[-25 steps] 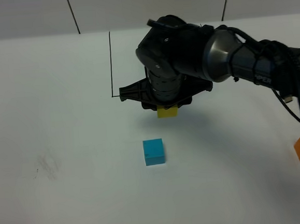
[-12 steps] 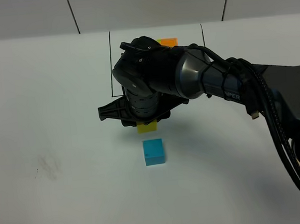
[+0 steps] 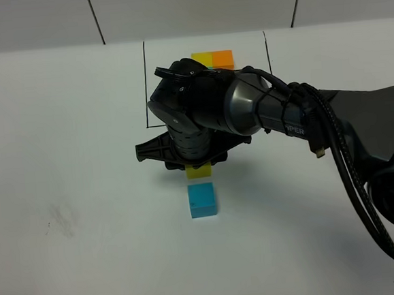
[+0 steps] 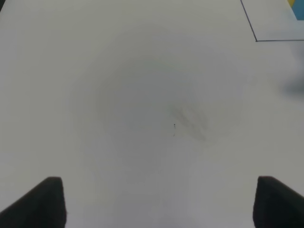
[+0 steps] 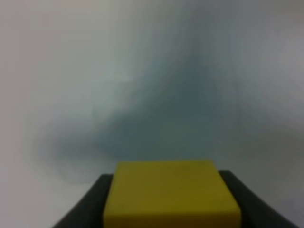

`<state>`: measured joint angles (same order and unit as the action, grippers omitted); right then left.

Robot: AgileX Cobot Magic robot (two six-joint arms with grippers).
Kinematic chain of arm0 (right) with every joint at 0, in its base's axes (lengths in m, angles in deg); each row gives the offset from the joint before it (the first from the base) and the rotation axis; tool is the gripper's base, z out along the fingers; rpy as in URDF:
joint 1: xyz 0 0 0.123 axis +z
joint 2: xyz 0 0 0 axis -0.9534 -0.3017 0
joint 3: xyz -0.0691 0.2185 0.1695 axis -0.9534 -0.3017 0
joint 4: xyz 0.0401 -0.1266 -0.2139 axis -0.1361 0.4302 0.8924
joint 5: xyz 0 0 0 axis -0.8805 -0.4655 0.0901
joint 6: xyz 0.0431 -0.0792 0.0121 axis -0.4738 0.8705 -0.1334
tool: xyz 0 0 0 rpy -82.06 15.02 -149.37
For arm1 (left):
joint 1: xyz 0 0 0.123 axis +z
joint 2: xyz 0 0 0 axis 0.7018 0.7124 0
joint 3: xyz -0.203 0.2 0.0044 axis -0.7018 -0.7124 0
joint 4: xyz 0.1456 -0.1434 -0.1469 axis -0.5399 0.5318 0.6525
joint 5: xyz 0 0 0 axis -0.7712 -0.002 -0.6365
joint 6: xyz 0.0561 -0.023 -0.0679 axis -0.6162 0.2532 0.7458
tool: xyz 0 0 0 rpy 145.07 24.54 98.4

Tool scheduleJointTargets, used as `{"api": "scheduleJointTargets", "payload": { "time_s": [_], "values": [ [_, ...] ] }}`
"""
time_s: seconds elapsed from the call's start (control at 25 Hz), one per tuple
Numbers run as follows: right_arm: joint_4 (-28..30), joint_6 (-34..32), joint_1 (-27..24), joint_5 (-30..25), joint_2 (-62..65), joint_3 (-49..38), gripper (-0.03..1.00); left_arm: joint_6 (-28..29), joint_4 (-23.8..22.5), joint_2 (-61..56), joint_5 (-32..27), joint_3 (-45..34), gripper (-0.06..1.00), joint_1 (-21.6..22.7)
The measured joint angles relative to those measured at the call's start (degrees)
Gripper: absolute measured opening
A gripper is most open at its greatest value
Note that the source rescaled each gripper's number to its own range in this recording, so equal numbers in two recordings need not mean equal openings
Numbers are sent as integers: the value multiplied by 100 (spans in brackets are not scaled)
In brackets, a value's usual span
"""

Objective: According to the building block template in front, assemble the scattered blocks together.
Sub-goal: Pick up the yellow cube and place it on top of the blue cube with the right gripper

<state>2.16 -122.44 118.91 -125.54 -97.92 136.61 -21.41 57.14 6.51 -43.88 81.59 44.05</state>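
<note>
One yellow block [image 3: 199, 172] in the right gripper's [image 3: 198, 166] pinch, just beside the cyan block [image 3: 202, 200]

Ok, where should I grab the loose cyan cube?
From straight above, pinch the cyan cube by its left and right faces as the high view shows them: it sits flat with those sides clear, while the yellow cube in the right gripper crowds its far side.

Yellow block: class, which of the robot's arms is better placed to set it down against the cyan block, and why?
Right. The right gripper is shut on the yellow block, just beyond the cyan block. The left gripper hangs open over the table, no loose block in its view.
</note>
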Motion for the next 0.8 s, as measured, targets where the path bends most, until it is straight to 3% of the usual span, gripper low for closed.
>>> {"api": "scheduleJointTargets", "payload": {
  "time_s": [0.8],
  "values": [
    [-175, -123, 0, -21, -407, 7, 24, 0, 0, 0, 0, 0, 68, 0]
  ]
}}
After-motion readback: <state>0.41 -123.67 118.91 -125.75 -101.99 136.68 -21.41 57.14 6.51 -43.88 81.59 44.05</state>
